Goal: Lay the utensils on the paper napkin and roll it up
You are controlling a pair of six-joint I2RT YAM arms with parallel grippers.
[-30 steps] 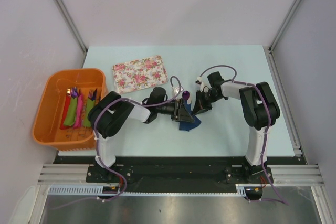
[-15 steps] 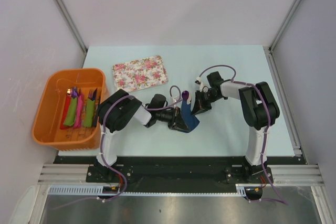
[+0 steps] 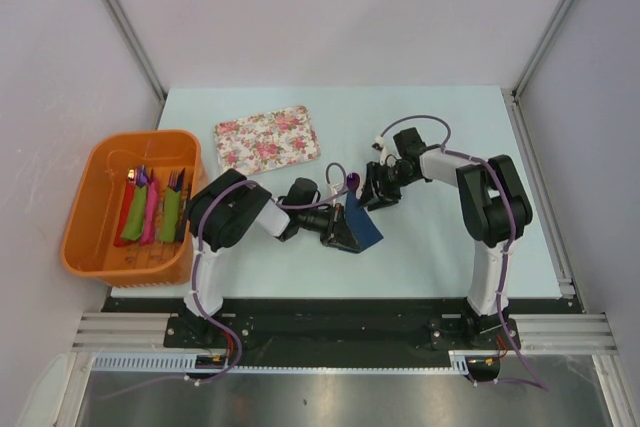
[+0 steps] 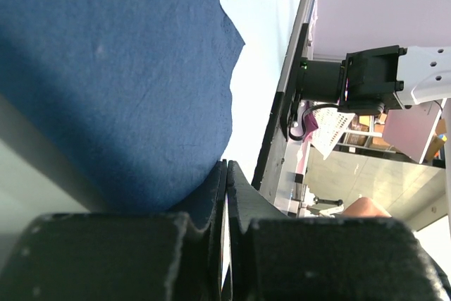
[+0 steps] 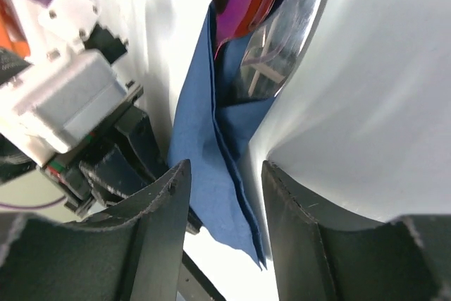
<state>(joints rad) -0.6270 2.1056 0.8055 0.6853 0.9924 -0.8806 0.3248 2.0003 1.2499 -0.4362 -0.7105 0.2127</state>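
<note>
- Edge of paper napkin (image 3: 360, 224) pinched tight in L gripper (image 4: 225, 177), mid-table (image 3: 450, 137).
- R gripper (image 5: 225, 174) jaws apart, gripping nothing, over folded edge.
- utensils (image 5: 243, 5) inside fold, purple end sticking out.
- tray (image 3: 266, 139) & basket (image 3: 100, 162) close together, left.

Bright even overhead light in the top view, faint soft shadows, sharp throughout, left wrist view close and soft, left gripper (image 4: 226, 199) a dark blur along the bottom, paper napkin (image 4: 120, 75) shaded lower left, table (image 5: 373, 103) glaring white in right wrist view
</note>
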